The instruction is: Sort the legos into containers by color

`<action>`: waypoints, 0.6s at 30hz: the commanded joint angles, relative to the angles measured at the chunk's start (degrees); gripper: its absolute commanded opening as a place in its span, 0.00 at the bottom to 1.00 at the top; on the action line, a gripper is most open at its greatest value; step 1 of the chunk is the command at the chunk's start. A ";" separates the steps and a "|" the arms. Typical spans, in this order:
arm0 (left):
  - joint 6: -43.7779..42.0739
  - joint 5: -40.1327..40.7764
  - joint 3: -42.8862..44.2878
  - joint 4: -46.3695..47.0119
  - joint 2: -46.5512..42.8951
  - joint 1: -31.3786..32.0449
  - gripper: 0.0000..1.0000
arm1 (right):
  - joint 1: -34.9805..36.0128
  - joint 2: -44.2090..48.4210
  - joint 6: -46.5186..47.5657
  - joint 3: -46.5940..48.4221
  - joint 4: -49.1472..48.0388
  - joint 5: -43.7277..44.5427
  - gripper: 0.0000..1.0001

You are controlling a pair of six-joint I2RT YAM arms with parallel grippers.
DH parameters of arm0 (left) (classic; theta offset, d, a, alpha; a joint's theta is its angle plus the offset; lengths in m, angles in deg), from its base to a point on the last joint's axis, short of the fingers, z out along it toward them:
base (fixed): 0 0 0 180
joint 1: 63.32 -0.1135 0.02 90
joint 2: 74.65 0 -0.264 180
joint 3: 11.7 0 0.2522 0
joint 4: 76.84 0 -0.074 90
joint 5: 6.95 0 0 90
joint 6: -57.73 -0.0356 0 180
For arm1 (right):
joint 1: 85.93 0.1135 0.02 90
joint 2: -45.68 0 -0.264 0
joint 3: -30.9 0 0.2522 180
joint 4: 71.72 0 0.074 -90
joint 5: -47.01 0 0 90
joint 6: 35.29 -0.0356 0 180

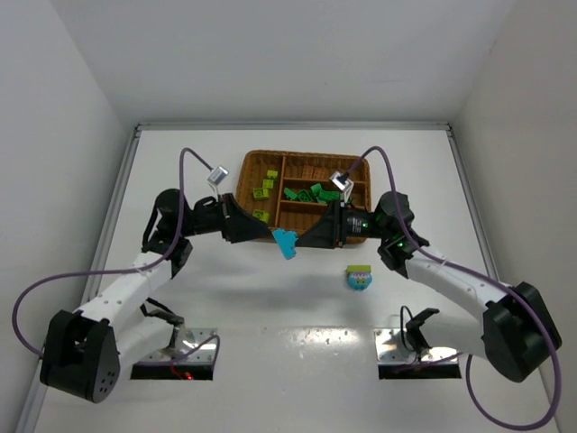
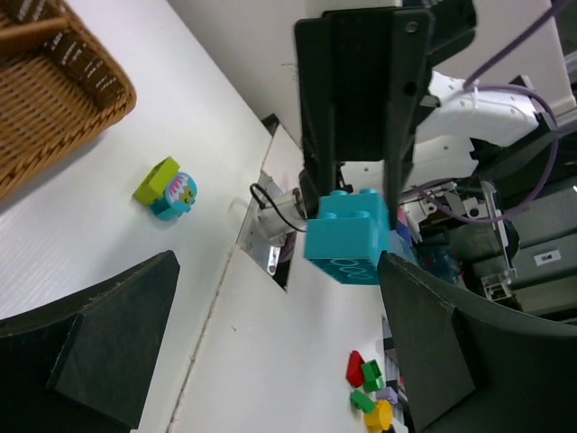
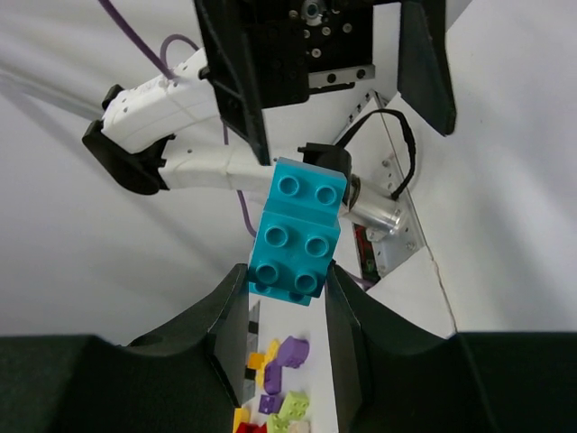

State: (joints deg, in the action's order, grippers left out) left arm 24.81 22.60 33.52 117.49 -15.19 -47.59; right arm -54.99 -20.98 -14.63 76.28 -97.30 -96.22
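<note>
So the right end effector (image 3: 285, 275) is clenching a cyan lego stack (image 1: 287, 242), holding it in the air over the middle of the desk (image 1: 270, 316), just off the near rim of the wicker tray (image 1: 248, 167) that's sitting toward the far edge. The left end effector (image 2: 278, 260) is hanging fully released, its fingers (image 2: 424, 343) sitting either side of the stack without touching it. My guess is it's lining up to take it or pull the bricks apart. It should be closing squarely on the free end's flat faces, and the right one shouldn't be letting go until that grip's solid. A lime-and-cyan piece (image 1: 360, 278) is waiting a bit toward the right edge.
</note>
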 commanded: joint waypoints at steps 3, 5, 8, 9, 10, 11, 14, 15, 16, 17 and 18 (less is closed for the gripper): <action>0.66 -2.92 0.00 7.66 -3.38 0.45 0.99 | 0.17 -1.02 0.96 0.38 -2.59 -1.17 0.31; 1.37 -2.92 0.00 8.20 -3.39 1.23 0.99 | 0.17 -1.72 0.96 0.90 -3.20 -1.17 0.31; 0.84 -3.45 0.53 7.67 -1.90 3.86 0.99 | 0.70 -2.34 0.96 1.61 -3.21 -1.17 0.31; 0.32 -3.45 1.23 7.67 -1.28 4.74 0.99 | 0.70 -2.34 0.96 2.22 -3.73 -1.17 0.31; 0.31 -2.76 1.23 7.67 -0.76 5.45 0.99 | 0.70 -2.95 0.96 2.22 -3.73 -1.17 0.31; 0.31 -2.75 1.23 7.67 -0.23 5.98 0.99 | 0.70 -2.96 0.96 2.74 -3.73 -1.17 0.31; 0.31 -2.22 2.37 7.67 1.09 7.13 0.99 | 0.70 -3.48 0.96 3.36 -3.73 -1.17 0.31; 0.31 -2.22 2.37 8.28 1.09 7.13 0.99 | 0.70 -3.48 0.96 3.36 -3.73 -1.17 0.31; 0.31 -2.22 2.37 8.29 1.09 7.13 0.99 | 0.70 -3.48 0.96 3.36 -3.73 -1.17 0.31; 0.31 -2.22 2.37 8.29 1.09 7.13 0.99 | 0.70 -4.01 0.96 3.36 -3.73 -1.17 0.31; 0.31 -2.22 2.37 8.29 1.09 7.13 0.99 | 0.70 -4.01 0.96 3.36 -3.73 -1.17 0.31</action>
State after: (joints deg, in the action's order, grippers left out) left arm 25.66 20.94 33.72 122.48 -13.62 -40.86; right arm -54.67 -24.71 -14.52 76.82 -97.34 -96.44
